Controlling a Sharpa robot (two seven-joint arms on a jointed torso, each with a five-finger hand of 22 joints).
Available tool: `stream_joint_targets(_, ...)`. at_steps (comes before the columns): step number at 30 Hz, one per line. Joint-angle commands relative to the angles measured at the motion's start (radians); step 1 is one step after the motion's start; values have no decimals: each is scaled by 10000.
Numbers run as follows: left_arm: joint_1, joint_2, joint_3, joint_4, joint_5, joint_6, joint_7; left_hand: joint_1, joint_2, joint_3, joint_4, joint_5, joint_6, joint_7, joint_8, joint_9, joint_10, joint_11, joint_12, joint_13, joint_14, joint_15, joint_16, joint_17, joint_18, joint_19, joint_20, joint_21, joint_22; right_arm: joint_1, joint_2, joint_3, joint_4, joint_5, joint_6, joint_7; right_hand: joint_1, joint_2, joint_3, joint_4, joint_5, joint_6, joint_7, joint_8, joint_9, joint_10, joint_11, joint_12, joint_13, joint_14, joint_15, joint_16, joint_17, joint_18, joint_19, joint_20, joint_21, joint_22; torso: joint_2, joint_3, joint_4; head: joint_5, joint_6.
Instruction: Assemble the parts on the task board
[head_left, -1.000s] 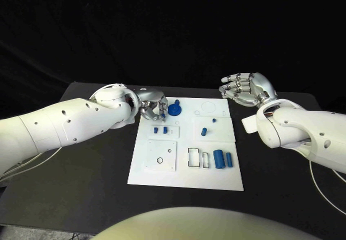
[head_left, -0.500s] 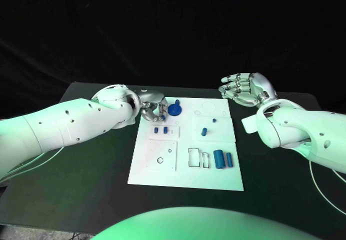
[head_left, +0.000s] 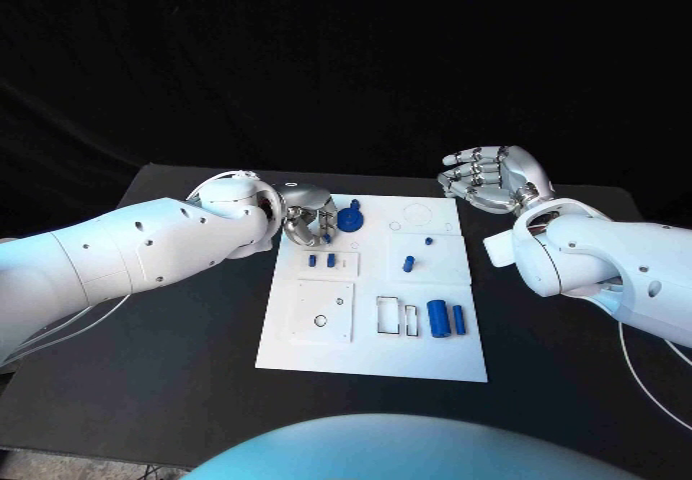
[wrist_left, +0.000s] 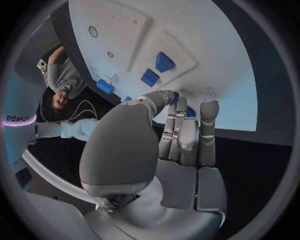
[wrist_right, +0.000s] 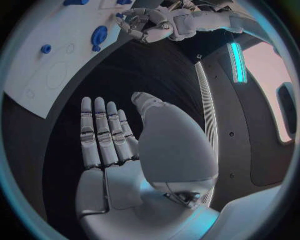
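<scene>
Head view: left hand (head_left: 306, 222) curled at the board (head_left: 372, 358)'s far left corner beside the knob (head_left: 351, 217); grip unclear. Right hand (head_left: 495, 177) spread, clear, waiting.

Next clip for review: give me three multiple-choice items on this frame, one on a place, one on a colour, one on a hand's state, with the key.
1. Where is the left robot hand?
A. at the task board's far left corner
B. over the near edge
C. off the table

2. What colour are the small parts on the task board?
A. red
B. blue
C. yellow

3. How is the right robot hand?
A. gripping a part
B. pressing the board
C. open, holding nothing

Key: 1 A, head view shows it beside the blue knob part; 2 B, all pieces are blue; 3 C, fingers apart, clear of the board.
</scene>
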Motion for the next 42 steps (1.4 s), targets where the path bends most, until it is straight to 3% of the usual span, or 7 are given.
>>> stream_joint_targets(1,-10,31,-6,-1,-17,250,-42,-91,25,14,-54,-42,37,-1,-30,14,69,8,-59,16,44,-16,-3,2,-83,4,4,-8,-15,-8,8,0,3,-73,87,36,-87,8,50,-18,-44,83,647,-36,-17,1,61,-53,-10,-43,38,-58,-13,179,17,63,-67,-13,6,3,2,-4,-13)
stream_joint_targets(21,-49,115,-23,-76,-281,275,-44,-97,27,16,-61,-48,40,-4,-36,15,77,6,-70,18,43,-16,-4,-1,-78,-9,3,-18,-35,-17,9,0,-2,-73,109,25,-105,4,53,-27,-49,96,651,-44,-21,-1,64,-65,-10,-39,43,-76,-39,181,14,69,-66,-52,14,-6,-3,-19,-46)
stream_joint_targets(28,-78,130,-30,-91,-219,120,56,-265,-50,32,-138,-61,-242,52,-345,-50,82,49,-334,24,56,13,-16,-18,-92,12,27,-21,-2,-19,1,0,-5,-74,119,14,-105,4,53,-27,-49,96,651,-44,-21,-1,64,-65,-10,-39,43,-76,-39,181,14,69,-66,-52,3,1,5,-33,-65)
stream_joint_targets(42,-122,62,-28,-47,-176,-93,83,-432,-170,41,-169,-36,-354,107,-538,-79,19,114,-589,13,66,67,-25,-52,-76,-18,59,-74,-98,-35,-5,-1,42,-75,130,-39,-133,-1,52,-34,-57,103,655,-57,-29,-2,70,-78,-10,-36,51,-98,-70,176,-13,79,-78,-104,-3,5,0,-27,-51)
